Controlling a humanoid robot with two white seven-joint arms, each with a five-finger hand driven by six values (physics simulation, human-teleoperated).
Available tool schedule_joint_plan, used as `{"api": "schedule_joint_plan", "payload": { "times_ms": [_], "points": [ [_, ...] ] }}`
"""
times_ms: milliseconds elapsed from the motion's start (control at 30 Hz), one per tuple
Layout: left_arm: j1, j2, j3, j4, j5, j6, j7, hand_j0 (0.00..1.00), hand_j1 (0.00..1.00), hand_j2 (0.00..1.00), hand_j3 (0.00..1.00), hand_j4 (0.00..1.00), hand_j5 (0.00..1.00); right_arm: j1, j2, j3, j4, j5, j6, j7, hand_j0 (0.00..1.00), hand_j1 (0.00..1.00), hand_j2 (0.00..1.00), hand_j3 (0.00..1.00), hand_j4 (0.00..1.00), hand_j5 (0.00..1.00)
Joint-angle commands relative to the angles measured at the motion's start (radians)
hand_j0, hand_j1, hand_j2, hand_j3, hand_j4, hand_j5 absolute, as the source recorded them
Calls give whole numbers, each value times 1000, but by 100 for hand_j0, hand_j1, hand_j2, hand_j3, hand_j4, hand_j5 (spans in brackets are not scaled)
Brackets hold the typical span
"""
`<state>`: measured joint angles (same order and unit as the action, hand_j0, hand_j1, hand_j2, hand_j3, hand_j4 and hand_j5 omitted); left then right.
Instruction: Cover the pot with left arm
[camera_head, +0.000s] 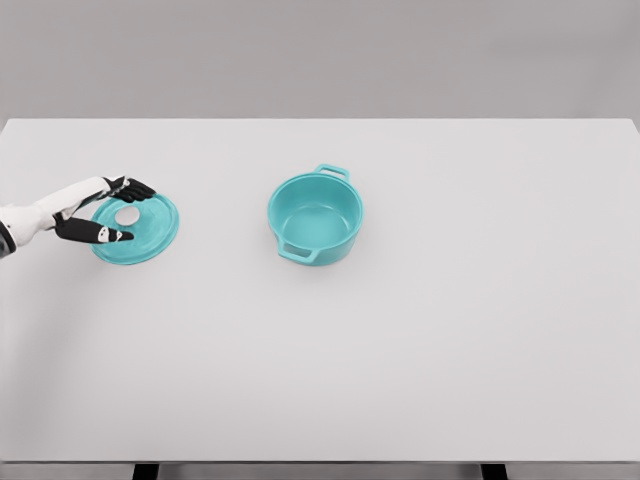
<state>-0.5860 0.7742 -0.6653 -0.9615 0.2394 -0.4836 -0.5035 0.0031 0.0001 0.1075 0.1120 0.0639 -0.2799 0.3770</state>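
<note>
Teal lid (140, 232) lies flat, left robot hand (100, 214) spread over it, well apart from the uncovered pot (315, 217).

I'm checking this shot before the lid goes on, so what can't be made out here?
- Left hand on the lid, head view: contact under the fingers is hidden by the hand, so a firm grip cannot be confirmed.
- Left arm: cut off by the left edge.
- Right arm: out of view.
- Pot: outer far wall hidden.

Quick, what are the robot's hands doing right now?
Left robot hand: fingers spread over the teal lid on the table, not clearly gripping it.
Right robot hand: not in view.
</note>
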Motion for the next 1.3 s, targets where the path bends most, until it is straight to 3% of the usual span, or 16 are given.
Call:
{"api": "schedule_joint_plan", "payload": {
  "times_ms": [0, 567, 900, 1000, 1267],
  "points": [
    [0, 0, 0, 4, 9, 2, 0, 76, 76, 76, 76, 76, 76, 0, 0, 0, 0, 1, -1, 0, 100, 100, 100, 100, 100, 100],
    [-29, -30, -2, 90, -2, 5, 14, 76, 76, 76, 76, 76, 76, 0, 0, 0, 0, 1, -1, 0, 100, 100, 100, 100, 100, 100],
    [-28, -30, -5, 90, 0, 3, 14, 75, 75, 75, 75, 75, 75, 0, 0, 0, 0, 1, -1, 0, 100, 100, 100, 100, 100, 100],
    [-29, -30, -3, 89, 1, 0, 11, 59, 59, 59, 59, 59, 59, 0, 0, 0, 0, 1, -1, 0, 100, 100, 100, 100, 100, 100],
    [-28, -30, -25, 87, 3, -24, 11, 51, 51, 51, 51, 51, 51, 0, 0, 0, 0, 1, -1, 0, 100, 100, 100, 100, 100, 100]
  ]
}}
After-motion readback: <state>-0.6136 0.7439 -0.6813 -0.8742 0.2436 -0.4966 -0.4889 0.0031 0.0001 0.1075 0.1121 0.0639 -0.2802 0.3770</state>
